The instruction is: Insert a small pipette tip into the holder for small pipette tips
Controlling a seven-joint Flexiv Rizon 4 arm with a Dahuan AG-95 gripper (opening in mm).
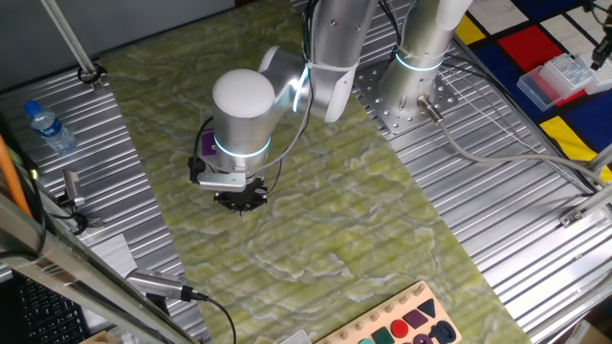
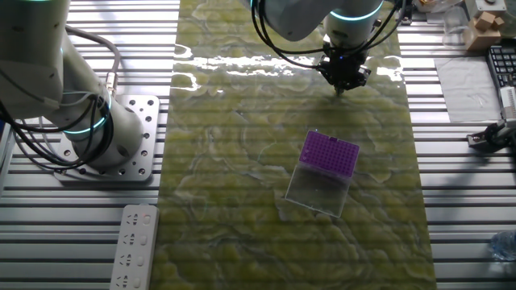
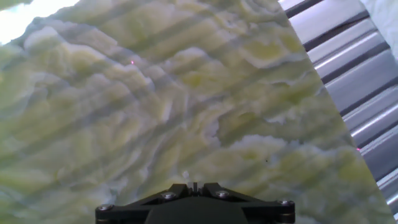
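The fingers (image 2: 342,84) look pressed together, seemingly pinching a thin pipette tip (image 2: 339,91) too small to confirm, with the purple holder (image 2: 329,153) well apart from them on the counter (image 2: 242,201), so a loosely held tip could tilt and miss its hole.

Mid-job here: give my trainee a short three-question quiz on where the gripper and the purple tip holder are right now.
1. True or false: the gripper is directly above the purple holder.
2. The holder rests on: A) the green marbled mat; B) bare metal slats; C) the white remote.
3. Fill in: in the hand view, the holder is ___.

Key:
1. False; in the other fixed view the gripper is over bare mat, apart from the holder.
2. A.
3. Not visible; only mat and the table's metal edge show beyond the fingers.
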